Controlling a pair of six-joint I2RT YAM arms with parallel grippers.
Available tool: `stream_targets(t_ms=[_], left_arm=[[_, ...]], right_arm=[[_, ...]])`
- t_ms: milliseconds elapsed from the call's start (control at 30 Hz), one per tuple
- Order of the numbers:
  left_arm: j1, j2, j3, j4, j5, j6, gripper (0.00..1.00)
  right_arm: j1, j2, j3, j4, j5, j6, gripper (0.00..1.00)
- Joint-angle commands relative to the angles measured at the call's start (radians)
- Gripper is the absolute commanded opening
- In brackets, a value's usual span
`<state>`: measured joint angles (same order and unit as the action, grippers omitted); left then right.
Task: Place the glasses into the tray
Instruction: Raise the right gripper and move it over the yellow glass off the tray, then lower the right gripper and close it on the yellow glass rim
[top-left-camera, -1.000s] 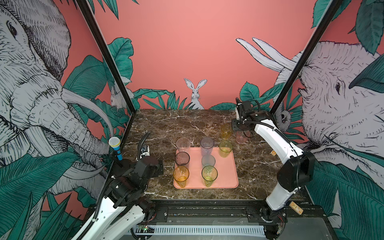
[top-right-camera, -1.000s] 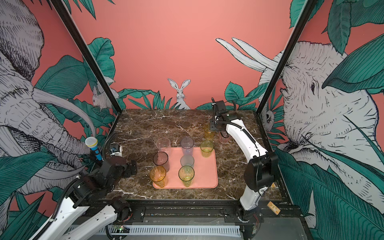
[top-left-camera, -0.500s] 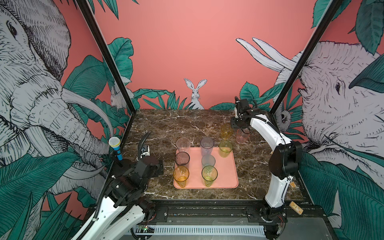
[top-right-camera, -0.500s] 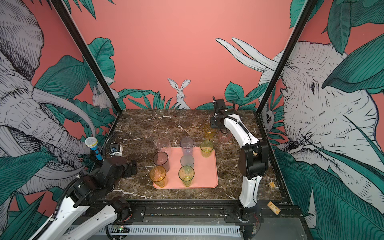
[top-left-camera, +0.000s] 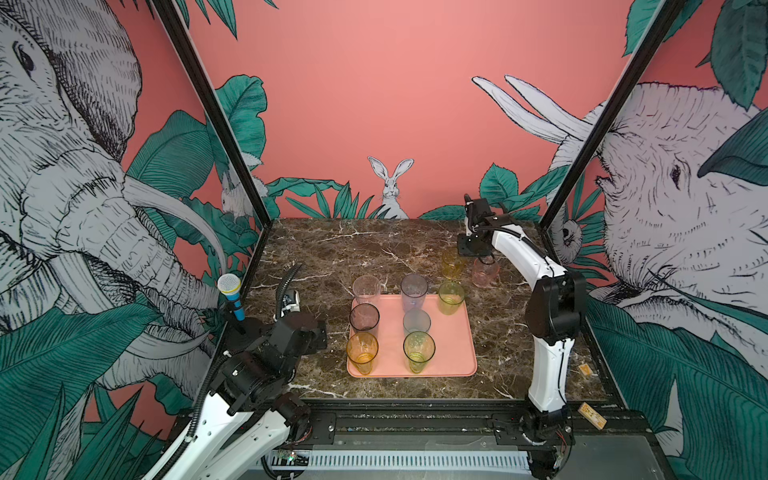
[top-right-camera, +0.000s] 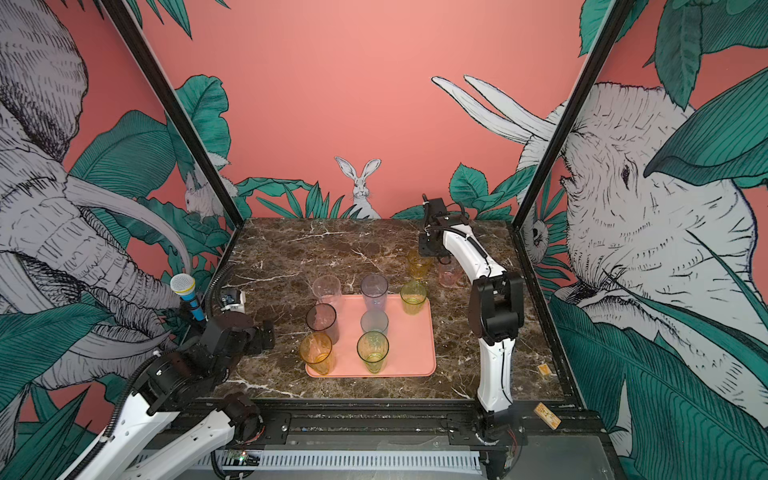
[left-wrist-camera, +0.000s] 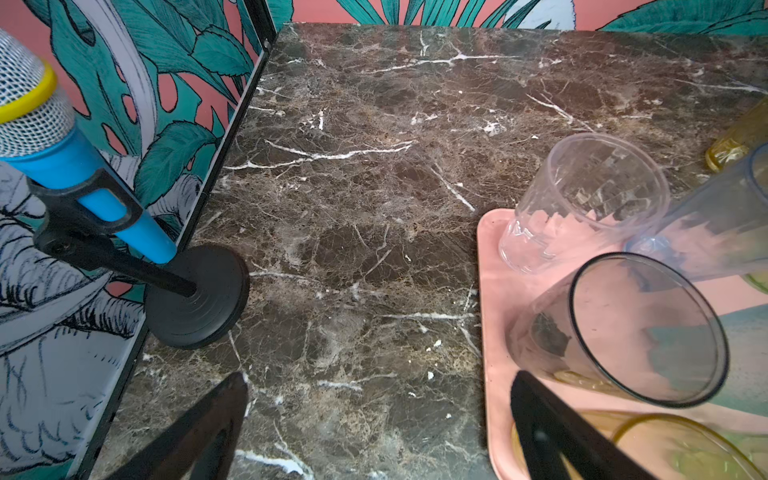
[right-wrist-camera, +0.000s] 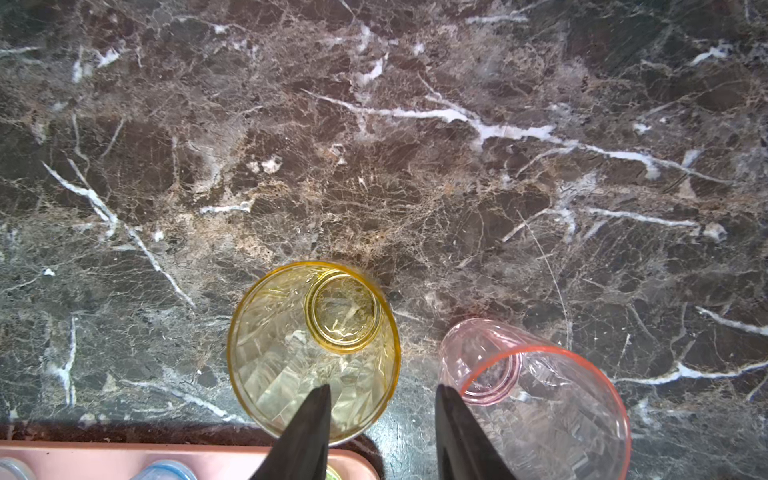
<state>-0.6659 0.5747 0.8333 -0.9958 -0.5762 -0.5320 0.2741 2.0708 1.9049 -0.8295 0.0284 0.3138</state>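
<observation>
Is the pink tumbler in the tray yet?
Out. The pink tumbler stands upright on the marble, beyond the tray's far right corner.

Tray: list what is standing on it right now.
Seven tumblers stand upright on the tray: clear, grey-lilac, yellow-green at the far edge, smoky dark, frosted grey-teal, then amber and yellow-green nearest. The yellow tumbler and pink tumbler stand on the marble behind it. Their bases hide parts of the tray floor.

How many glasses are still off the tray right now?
2, both on the marble past the tray's far right corner: the amber glass and the pink glass beside it, under the right gripper. None seem hidden.
</observation>
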Motion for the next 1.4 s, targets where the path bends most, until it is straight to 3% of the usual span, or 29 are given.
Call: stream_targets(t_ms=[0, 567, 1367], left_arm=[[0.002, -0.006, -0.005, 0.002, -0.007, -0.008, 0.99], [0.003, -0.006, -0.005, 0.002, -0.009, -0.005, 1.0], [0.003, -0.015, -0.007, 0.003, -0.006, -0.005, 0.99]], right_arm=[[-0.006, 0.029, 0.043, -0.027, -0.005, 0.0, 0.44], [-0.006, 0.136, 0.144, -0.067, -0.019, 0.013, 0.42], [-0.008, 0.175, 0.16, -0.061, -0.024, 0.025, 0.29]])
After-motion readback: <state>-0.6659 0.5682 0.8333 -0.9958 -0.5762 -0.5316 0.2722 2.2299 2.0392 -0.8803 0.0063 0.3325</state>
